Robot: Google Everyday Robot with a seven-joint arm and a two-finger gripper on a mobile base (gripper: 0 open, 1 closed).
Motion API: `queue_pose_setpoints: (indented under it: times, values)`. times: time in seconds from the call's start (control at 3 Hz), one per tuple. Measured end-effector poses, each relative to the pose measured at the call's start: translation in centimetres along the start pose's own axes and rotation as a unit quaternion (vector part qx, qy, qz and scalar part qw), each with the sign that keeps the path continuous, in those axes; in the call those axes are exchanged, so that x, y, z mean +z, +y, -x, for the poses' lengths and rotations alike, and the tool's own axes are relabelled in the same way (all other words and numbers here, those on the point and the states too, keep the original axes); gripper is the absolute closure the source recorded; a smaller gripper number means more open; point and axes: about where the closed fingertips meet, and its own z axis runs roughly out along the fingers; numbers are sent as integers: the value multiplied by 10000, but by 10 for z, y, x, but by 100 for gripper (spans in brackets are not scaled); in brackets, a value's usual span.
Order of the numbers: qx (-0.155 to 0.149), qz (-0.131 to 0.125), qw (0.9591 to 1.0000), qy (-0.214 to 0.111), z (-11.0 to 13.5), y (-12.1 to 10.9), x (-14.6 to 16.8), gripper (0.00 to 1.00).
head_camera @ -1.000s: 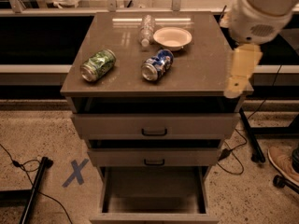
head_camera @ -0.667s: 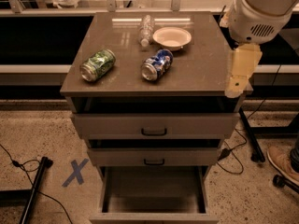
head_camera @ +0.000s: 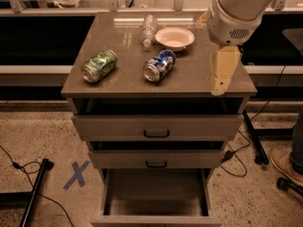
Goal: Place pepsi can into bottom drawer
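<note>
The pepsi can [head_camera: 159,65], blue with a silver end, lies on its side near the middle of the cabinet top [head_camera: 189,74]. The bottom drawer [head_camera: 155,193] is pulled out and its grey interior holds nothing. My gripper [head_camera: 219,89] hangs from the white arm [head_camera: 236,13] over the right part of the top. It is to the right of the can and apart from it, holding nothing that I can see.
A green can [head_camera: 99,65] lies on its side at the left of the top. A clear plastic bottle [head_camera: 148,28] and a white bowl [head_camera: 174,37] are at the back. Two upper drawers with black handles [head_camera: 156,134] are slightly open. A blue X [head_camera: 75,174] marks the floor.
The arm and gripper have shifted a little to the left, toward the pepsi can. The cans and drawers have not moved.
</note>
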Motion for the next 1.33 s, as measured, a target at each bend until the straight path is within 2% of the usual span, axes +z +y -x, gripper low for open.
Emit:
queue_pose_setpoints:
  times: [0.33, 0.67, 1.0, 1.33]
  values:
    - [-909, -2, 9946, -507, 29, -23, 21, 0]
    - [-2129, 206, 9747, -645, 59, -34, 46, 0]
    - [-3351, 409, 9408, -298, 73, -46, 77, 0]
    - [-4454, 479, 8938, 200, 77, -66, 105, 0]
